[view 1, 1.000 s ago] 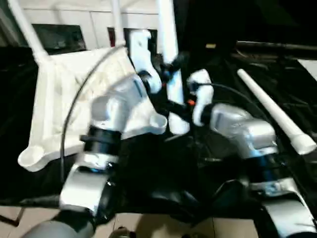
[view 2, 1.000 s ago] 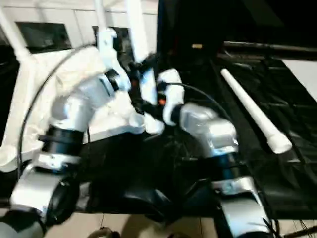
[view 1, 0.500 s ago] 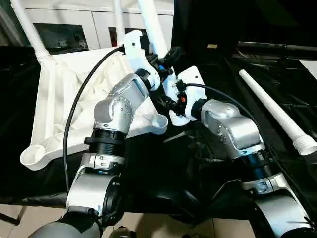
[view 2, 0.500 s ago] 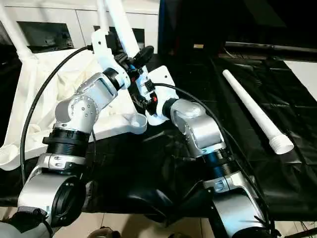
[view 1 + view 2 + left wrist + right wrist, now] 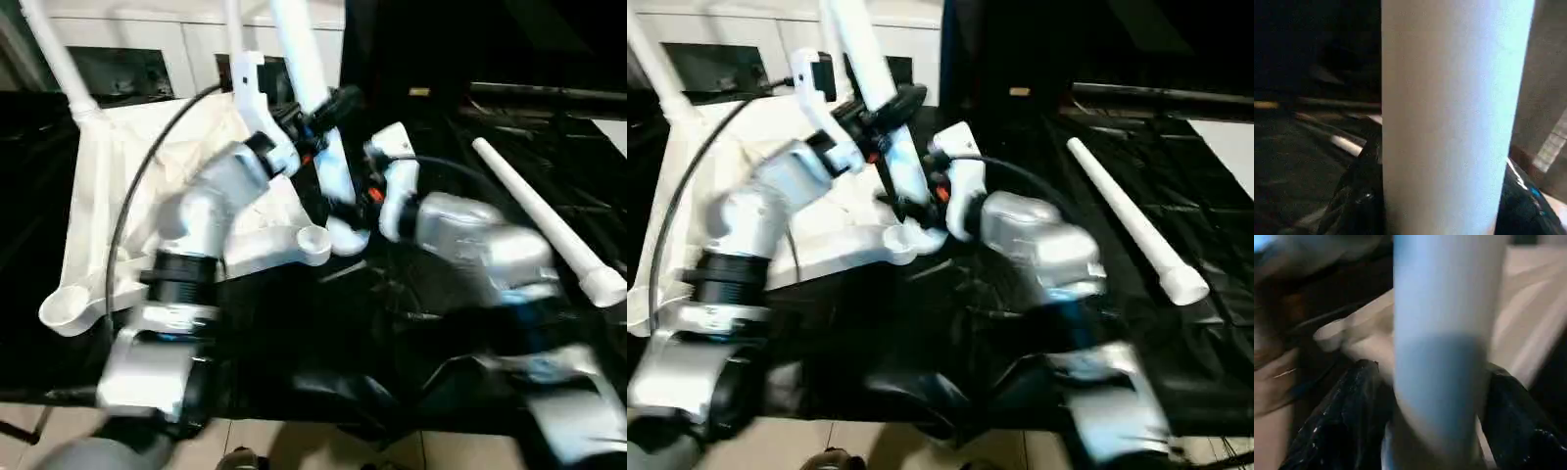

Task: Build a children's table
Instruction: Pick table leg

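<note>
Putting a leg on the table
Both hands grip the long white plastic tube leg (image 5: 315,127); next, push it into the round corner socket (image 5: 313,238).

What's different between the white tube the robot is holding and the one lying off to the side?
The held leg stands nearly upright, tilted, its lower end by a corner socket of the tabletop; the loose leg lies flat on the black cover. The held leg sits between both grippers; the loose leg is untouched. Both are long, white tapered tubes.
</note>
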### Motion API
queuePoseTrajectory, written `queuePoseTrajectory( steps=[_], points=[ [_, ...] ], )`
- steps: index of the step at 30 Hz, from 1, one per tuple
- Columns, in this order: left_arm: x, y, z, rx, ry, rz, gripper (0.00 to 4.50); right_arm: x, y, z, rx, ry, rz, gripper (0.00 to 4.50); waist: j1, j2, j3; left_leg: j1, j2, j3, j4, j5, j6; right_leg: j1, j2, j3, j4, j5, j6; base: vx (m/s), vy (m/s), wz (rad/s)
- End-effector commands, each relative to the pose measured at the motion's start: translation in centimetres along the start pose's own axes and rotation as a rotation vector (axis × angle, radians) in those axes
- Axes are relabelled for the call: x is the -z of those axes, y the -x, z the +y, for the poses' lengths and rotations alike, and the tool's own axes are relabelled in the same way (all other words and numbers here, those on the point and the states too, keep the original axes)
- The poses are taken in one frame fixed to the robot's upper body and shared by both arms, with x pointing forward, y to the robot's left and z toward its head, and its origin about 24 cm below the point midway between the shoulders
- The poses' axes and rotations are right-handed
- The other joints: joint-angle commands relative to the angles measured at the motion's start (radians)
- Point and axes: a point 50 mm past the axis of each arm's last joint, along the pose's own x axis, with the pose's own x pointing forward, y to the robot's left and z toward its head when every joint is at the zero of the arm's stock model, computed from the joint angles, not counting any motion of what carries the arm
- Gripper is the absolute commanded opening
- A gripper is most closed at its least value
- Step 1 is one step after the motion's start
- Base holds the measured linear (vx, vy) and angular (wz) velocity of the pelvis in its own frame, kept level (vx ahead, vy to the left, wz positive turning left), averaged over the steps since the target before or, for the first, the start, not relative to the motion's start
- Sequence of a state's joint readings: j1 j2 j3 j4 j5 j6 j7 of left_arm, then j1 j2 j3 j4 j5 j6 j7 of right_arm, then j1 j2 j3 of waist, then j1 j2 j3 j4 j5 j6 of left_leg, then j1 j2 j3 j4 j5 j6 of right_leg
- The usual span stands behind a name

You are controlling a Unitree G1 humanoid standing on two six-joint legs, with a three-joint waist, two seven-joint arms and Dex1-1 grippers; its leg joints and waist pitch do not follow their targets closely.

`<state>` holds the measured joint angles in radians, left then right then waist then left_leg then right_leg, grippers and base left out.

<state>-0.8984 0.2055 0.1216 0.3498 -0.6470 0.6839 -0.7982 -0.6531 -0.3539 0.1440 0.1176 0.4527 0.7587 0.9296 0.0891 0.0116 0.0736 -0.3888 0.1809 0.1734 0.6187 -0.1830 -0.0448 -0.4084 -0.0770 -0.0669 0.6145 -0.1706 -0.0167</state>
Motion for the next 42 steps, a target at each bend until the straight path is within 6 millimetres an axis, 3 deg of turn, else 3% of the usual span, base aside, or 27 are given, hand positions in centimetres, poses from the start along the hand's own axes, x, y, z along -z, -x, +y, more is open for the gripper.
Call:
queuePoseTrajectory(
  steps=[1,3,6,9,15,20,22,23,24,25,27,31,35,37,42],
  points=[
    [-0.2,-0.1,-1.4,0.134,0.005,0.026,1.83,-0.4,-0.1,1.1,-0.105,0.006,-0.002,3.07,-0.002,0.005,-0.089,0.022,0.041,-0.01,-0.068,-0.111,0.036,0.064,-0.061,0.044,-0.053,-0.092,-0.253,0.0,0.0,0.0],
    [-0.2,-0.1,-1.5,0.15,0.006,0.032,1.83,-0.4,-0.1,1.1,-0.113,0.002,-0.002,3.07,-0.005,0.001,-0.086,0.021,0.039,-0.009,-0.069,-0.137,0.023,0.064,-0.064,0.044,-0.059,-0.14,-0.253,0.0,0.0,0.0],
    [-0.4,0.6,-2.6,0.276,0.014,0.064,1.83,-0.2,-0.1,1.7,-0.158,-0.011,0.021,2.73,-0.005,0.001,-0.083,0.021,0.039,-0.011,-0.073,-0.16,0.003,0.065,-0.066,0.045,-0.064,-0.22,-0.23,0.0,0.0,0.0],
    [-0.6,0.5,-3.0,0.308,0.03,0.048,1.83,-0.1,-0.5,2.0,-0.178,-0.012,0.025,2.59,-0.007,0.003,-0.084,0.025,0.04,-0.011,-0.072,-0.167,-0.006,0.059,-0.061,0.045,-0.065,-0.218,-0.223,0.0,0.0,0.0],
    [-0.5,0.4,-3.0,0.316,0.036,0.058,1.83,0.0,-0.5,2.2,-0.196,-0.008,0.03,2.02,-0.004,0.002,-0.087,0.023,0.039,-0.011,-0.071,-0.147,-0.007,0.061,-0.061,0.045,-0.063,-0.192,-0.218,0.0,0.0,0.0],
    [-0.7,0.4,-2.8,0.293,0.025,0.045,1.83,-0.2,-0.4,2.2,-0.188,-0.009,0.02,1.93,-0.005,0.001,-0.087,0.021,0.037,-0.01,-0.07,-0.135,-0.002,0.063,-0.061,0.045,-0.062,-0.178,-0.221,0.0,0.0,0.0],
    [-0.6,0.2,-2.0,0.202,0.017,0.04,1.83,-0.2,-0.4,2.0,-0.171,-0.003,0.013,1.93,-0.005,0.0,-0.086,0.022,0.038,-0.01,-0.07,-0.142,-0.006,0.062,-0.061,0.045,-0.064,-0.194,-0.217,0.0,0.0,0.0],
    [-0.5,0.0,-0.9,0.097,0.036,0.027,2.18,-0.3,-0.7,1.4,-0.093,0.014,0.0,1.93,-0.006,0.002,-0.086,0.022,0.036,-0.01,-0.07,-0.145,-0.009,0.06,-0.06,0.045,-0.067,-0.204,-0.212,0.0,0.0,0.0],
    [-0.2,-0.1,-0.1,0.01,0.023,0.035,2.18,-0.3,-1.1,0.8,-0.02,0.029,-0.005,1.93,-0.006,0.001,-0.084,0.022,0.035,-0.009,-0.07,-0.153,-0.011,0.058,-0.059,0.045,-0.07,-0.217,-0.208,0.0,0.0,0.0],
    [-0.1,-0.1,0.0,0.004,0.022,0.035,2.53,-0.3,-1.1,0.8,-0.015,0.03,-0.005,1.93,-0.007,0.003,-0.085,0.023,0.036,-0.01,-0.07,-0.156,-0.018,0.058,-0.061,0.045,-0.071,-0.228,-0.203,0.0,0.0,0.0],
    [0.4,-0.4,0.8,-0.118,-0.026,0.042,2.56,-0.2,-1.7,0.1,0.082,0.037,-0.024,1.93,-0.011,0.001,-0.085,0.023,0.038,-0.014,-0.073,-0.17,-0.036,0.058,-0.062,0.043,-0.074,-0.258,-0.182,0.0,0.0,0.0],
    [1.3,-1.5,2.3,-0.451,-0.179,0.019,2.89,0.1,-3.3,-0.9,0.281,0.06,-0.048,1.91,-0.013,0.0,-0.091,0.02,0.038,-0.015,-0.072,-0.141,-0.033,0.063,-0.061,0.045,-0.069,-0.204,-0.165,0.0,0.0,0.0],
    [2.0,-2.4,2.2,-0.512,-0.137,-0.033,2.93,0.5,-4.6,-1.1,0.392,0.078,-0.047,1.91,-0.016,-0.001,-0.094,0.014,0.035,-0.012,-0.068,-0.079,-0.013,0.064,-0.059,0.044,-0.058,-0.091,-0.2,0.0,0.0,0.0],
    [2.1,-2.6,2.3,-0.545,-0.118,-0.049,2.93,0.4,-5.2,-1.1,0.437,0.068,-0.069,1.91,-0.02,0.001,-0.093,0.016,0.034,-0.011,-0.069,-0.096,-0.004,0.062,-0.061,0.044,-0.061,-0.103,-0.214,0.0,0.0,0.0],
    [1.9,-2.6,2.3,-0.545,-0.038,-0.104,2.55,0.1,-5.7,-0.9,0.454,0.08,-0.084,1.91,-0.025,0.003,-0.089,0.019,0.036,-0.012,-0.072,-0.142,-0.006,0.063,-0.06,0.043,-0.068,-0.161,-0.204,0.0,0.0,0.0]
  ],
)
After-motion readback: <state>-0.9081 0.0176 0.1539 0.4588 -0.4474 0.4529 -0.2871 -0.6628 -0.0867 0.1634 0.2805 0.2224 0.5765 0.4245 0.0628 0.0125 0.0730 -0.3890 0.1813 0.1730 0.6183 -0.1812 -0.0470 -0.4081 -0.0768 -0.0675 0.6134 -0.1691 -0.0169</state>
